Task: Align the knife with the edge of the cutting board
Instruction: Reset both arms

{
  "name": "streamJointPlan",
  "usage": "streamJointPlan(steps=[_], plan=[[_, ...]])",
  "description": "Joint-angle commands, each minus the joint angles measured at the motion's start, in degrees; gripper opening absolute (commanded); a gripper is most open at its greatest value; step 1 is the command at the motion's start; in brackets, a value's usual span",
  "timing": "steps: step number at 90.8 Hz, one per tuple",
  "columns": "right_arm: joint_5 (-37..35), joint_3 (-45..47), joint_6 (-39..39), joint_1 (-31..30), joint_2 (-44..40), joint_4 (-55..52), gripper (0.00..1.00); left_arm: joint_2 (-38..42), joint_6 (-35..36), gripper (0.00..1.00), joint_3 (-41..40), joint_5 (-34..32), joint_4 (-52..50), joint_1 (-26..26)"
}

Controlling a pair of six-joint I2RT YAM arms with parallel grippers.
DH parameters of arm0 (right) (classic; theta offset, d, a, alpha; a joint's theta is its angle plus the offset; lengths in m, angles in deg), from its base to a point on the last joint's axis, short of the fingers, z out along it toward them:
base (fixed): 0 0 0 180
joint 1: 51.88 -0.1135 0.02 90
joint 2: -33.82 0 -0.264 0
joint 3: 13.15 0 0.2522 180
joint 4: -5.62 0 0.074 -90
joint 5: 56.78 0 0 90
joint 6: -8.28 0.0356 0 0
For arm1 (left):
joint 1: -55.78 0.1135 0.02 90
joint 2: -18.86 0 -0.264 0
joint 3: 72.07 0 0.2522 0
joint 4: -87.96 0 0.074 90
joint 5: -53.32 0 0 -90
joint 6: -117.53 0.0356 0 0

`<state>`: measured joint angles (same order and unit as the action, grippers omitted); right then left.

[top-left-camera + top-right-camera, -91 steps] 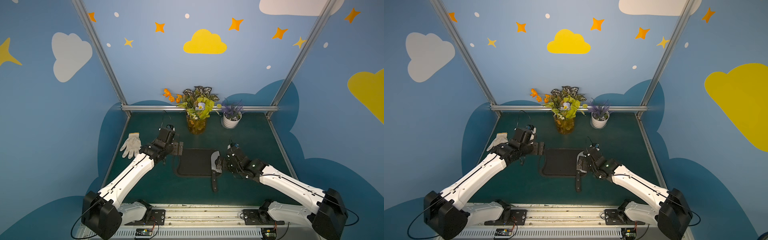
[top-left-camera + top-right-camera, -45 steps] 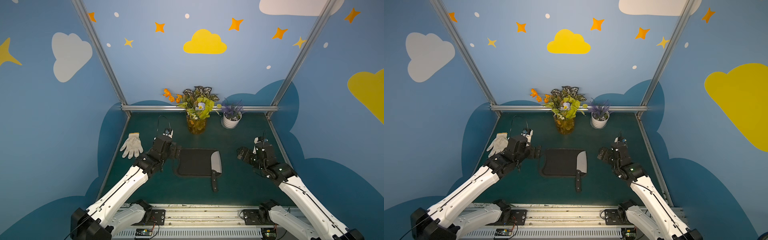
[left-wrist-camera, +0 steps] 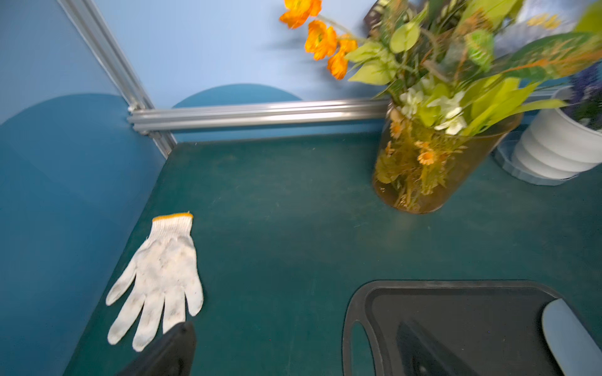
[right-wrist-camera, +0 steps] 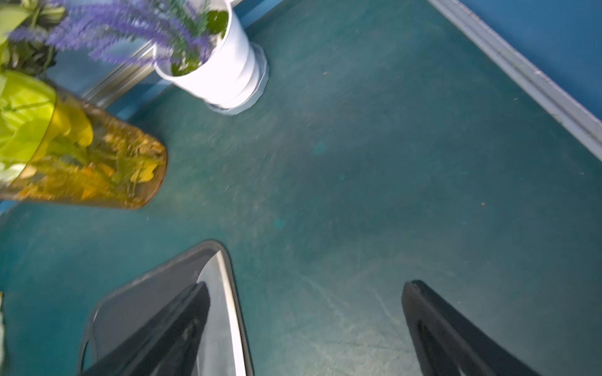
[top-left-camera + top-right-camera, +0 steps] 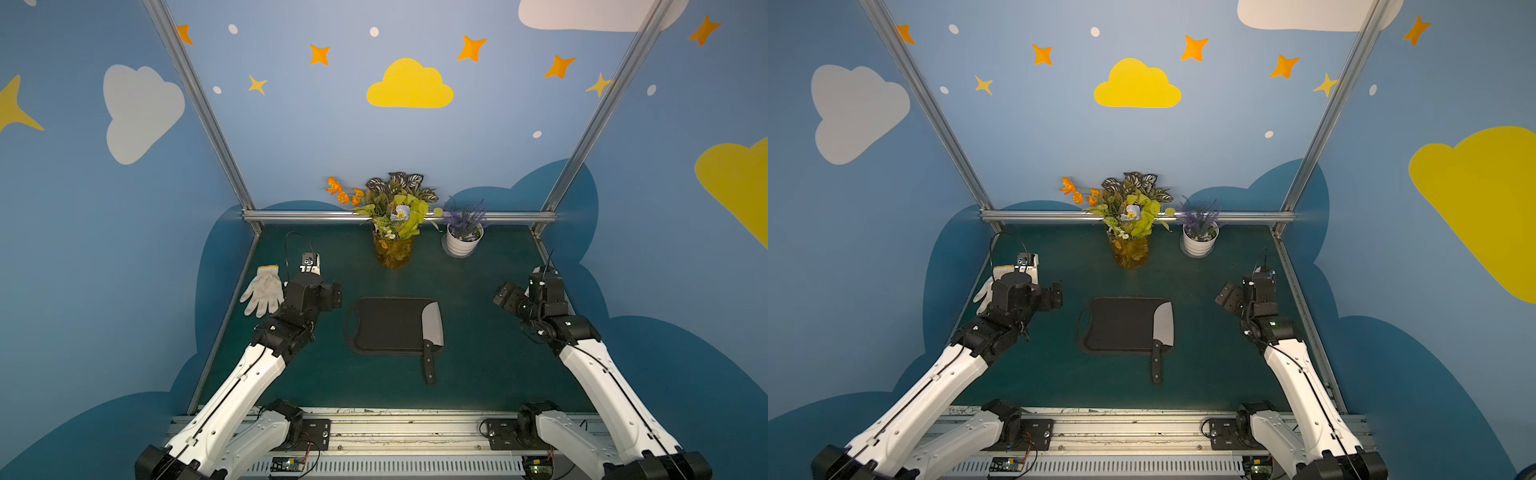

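Left gripper (image 5: 332,296): jaws spread wide, empty, near slot end of board (image 5: 386,324), glove (image 5: 262,291) on its far side. 
Right gripper (image 5: 505,296): jaws spread wide, empty, well apart from board, off to right. 
Knife (image 5: 432,328): blade flat on board's right end, lying along short edge; handle past near edge, over mat (image 5: 478,374). 
Behind board: vase (image 5: 392,251), pot (image 5: 461,245).

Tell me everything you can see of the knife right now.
The knife is a cleaver: broad silver-grey blade curving to a point at the tip, apparently metal, straight black handle. It lies flat on the cutting board, blade along the end opposite the handle slot, parallel to that edge. The handle sticks past the board's near edge over the green table. Nothing grips it.
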<state>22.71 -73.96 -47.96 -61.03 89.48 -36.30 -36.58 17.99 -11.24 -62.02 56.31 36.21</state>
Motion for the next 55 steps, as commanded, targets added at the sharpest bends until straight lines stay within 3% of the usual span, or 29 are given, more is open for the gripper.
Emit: streamJointPlan(steps=[1, 30, 55], plan=[[-2.90, -1.01, -1.34, 1.72, 0.67, 4.97, 0.98, -1.85, -2.18, 1.00, 0.26, 2.70, 0.75, 4.08], [-8.04, 0.38, -4.13, 3.59, 7.61, 12.06, 0.98, -8.33, -4.20, 1.00, -0.96, 4.25, 2.67, 13.02], [-11.92, 2.45, -7.43, 3.73, 13.13, 20.00, 0.98, -10.59, -3.95, 1.00, -10.80, -4.44, 15.78, 14.52]])
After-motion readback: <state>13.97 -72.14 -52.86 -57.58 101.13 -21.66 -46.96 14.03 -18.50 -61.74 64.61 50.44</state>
